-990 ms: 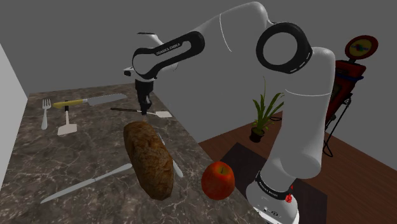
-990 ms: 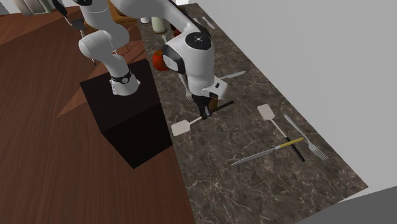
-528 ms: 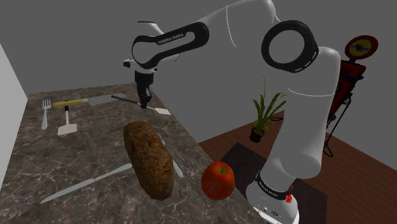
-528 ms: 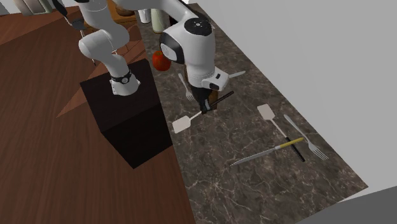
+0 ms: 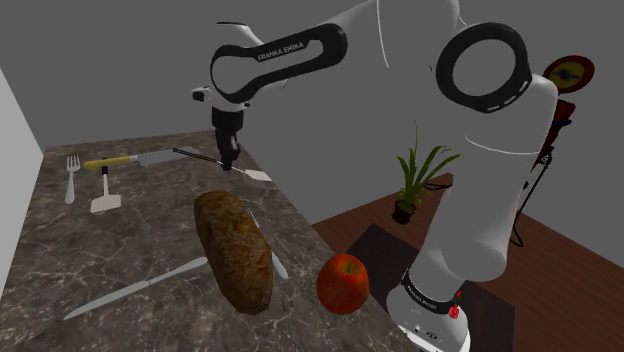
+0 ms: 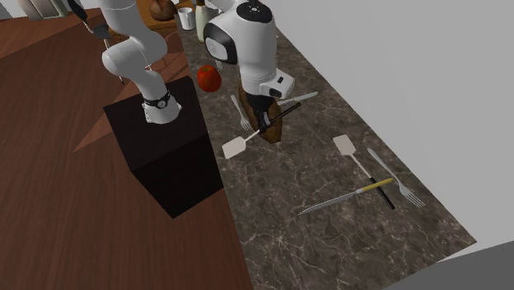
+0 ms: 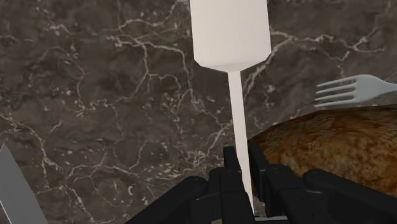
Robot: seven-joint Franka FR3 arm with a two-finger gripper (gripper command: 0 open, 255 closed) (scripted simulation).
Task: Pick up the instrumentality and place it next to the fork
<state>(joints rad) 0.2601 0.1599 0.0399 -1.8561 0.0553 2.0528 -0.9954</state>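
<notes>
Spatula (image 5: 257, 177): held above the surface (image 5: 150, 240); in the shoulder view its white blade is at 4 o'clock of the pincer, its dark handle at 10.
Pincer (image 5: 230, 165): pinching the spatula's shaft.
Loaf (image 5: 233, 248): 6 o'clock of the pincer.
Fork (image 5: 71, 176): 9 o'clock, well apart.
</notes>
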